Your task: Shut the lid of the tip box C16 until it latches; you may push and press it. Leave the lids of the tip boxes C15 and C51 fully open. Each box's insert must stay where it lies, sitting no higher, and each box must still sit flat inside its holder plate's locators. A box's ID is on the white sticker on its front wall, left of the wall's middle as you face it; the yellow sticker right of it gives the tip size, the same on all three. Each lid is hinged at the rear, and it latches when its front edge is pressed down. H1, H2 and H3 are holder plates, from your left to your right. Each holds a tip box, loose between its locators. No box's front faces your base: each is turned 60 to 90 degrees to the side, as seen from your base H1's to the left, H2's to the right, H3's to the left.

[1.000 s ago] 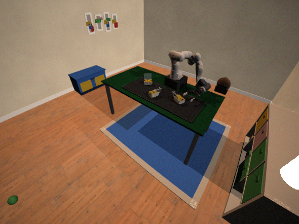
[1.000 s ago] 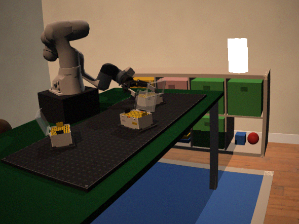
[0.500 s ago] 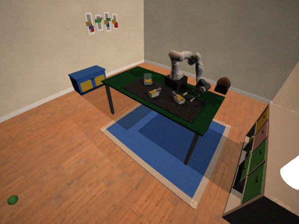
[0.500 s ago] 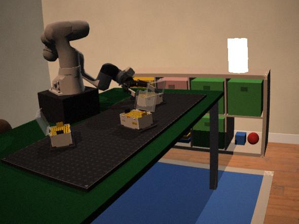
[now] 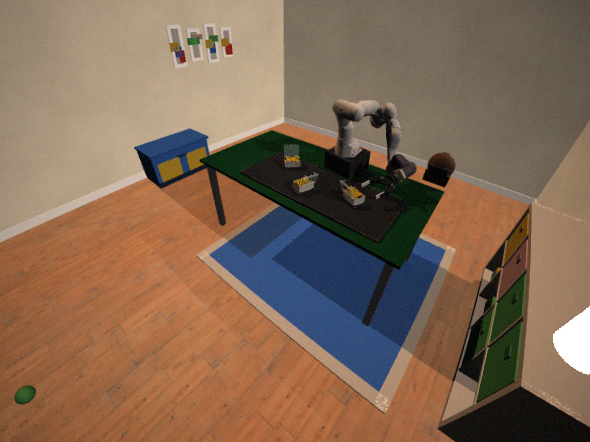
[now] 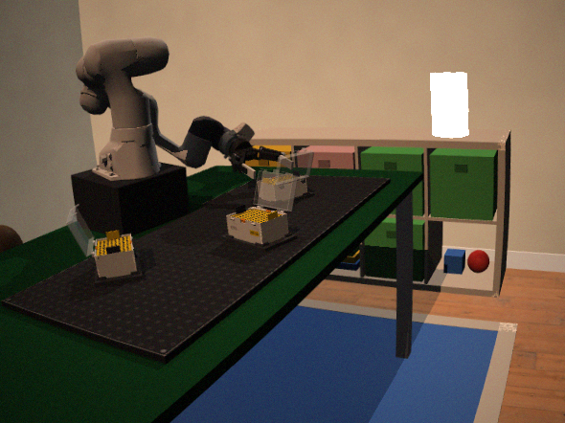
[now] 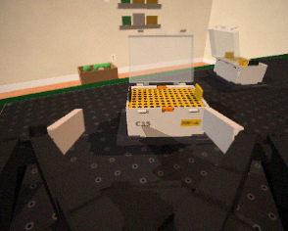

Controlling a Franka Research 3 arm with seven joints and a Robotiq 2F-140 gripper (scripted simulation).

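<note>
Three tip boxes (image 6: 258,225) (lids open)

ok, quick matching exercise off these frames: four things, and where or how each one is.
Things:
1. claw
2. lid of tip box C15
3. red ball
4. blue cabinet

Places or states:
A. bottom compartment of the shelf unit
B. on the floor, against the wall
C. open, holding nothing
D. raised upright

Pairs: 1-C; 2-D; 3-A; 4-B
</note>
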